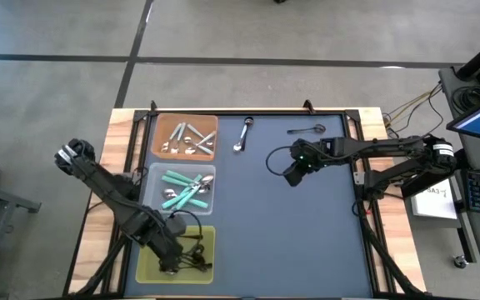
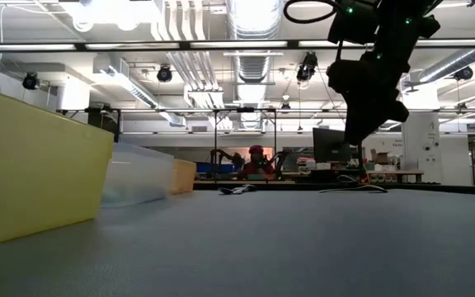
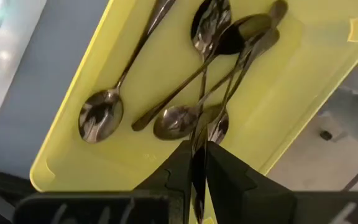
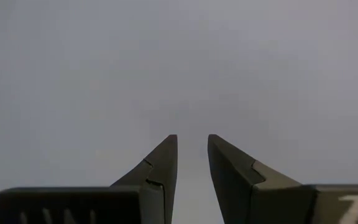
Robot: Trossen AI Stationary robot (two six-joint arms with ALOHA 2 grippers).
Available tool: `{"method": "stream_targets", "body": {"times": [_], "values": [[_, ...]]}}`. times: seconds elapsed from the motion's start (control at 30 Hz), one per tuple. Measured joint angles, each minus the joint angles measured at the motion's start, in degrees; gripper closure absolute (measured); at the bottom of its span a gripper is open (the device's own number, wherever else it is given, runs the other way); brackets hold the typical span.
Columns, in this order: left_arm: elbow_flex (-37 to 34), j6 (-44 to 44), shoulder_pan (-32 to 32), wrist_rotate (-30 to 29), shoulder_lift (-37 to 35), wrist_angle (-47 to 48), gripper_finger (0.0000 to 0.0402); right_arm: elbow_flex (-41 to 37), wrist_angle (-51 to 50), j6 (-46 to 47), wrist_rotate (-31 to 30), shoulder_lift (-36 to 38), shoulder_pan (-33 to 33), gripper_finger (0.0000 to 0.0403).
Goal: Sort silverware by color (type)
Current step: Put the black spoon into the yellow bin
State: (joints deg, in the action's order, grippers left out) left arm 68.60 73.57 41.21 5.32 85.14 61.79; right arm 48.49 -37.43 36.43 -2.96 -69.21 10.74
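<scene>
Three trays stand along the table's left side. The orange tray holds shiny silver spoons, the clear tray holds teal-handled spoons, and the yellow-green tray holds several dark spoons. My left gripper hangs over the yellow-green tray, shut on one dark spoon. A silver spoon and a dark spoon lie flat on the dark mat near the far edge. My right gripper hovers above bare mat at mid-table with its fingers slightly apart and nothing between them. My left gripper pinches a dark spoon by its thin handle between the two fingers. It comes from above, over the yellow-green tray. The handle runs on ahead of the fingers, across the other dark spoons. Whether its bowl end rests on them I cannot tell.
The trays' walls rise along the left side. The mat's middle and near part show bare around the right gripper. The table has wooden edges and a raised frame. Beyond the right edge are cables and a laptop stand.
</scene>
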Motion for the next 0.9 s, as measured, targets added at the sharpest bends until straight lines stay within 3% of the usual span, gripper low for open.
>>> {"method": "stream_targets", "body": {"times": [0.23,0.5,0.77,0.9], "values": [[-0.9,1.3,0.6,-0.9,0.0,-0.2,0.0362,0.0,0.0,-0.3,-1.6,0.0,0.0,0.0323],[-4.0,0.9,1.4,-0.2,0.0,-0.4,0.0312,0.0,0.0,-0.4,-1.6,0.0,0.0,0.0323],[-3.4,-2.1,-3.2,-9.0,0.0,-7.6,0.0263,0.0,0.1,2.5,-4.4,0.0,1.6,0.0323],[-2.5,-1.6,-7.3,-9.5,0.0,-7.8,0.0258,0.0,0.2,3.7,-2.8,0.0,6.1,0.0323]]}}
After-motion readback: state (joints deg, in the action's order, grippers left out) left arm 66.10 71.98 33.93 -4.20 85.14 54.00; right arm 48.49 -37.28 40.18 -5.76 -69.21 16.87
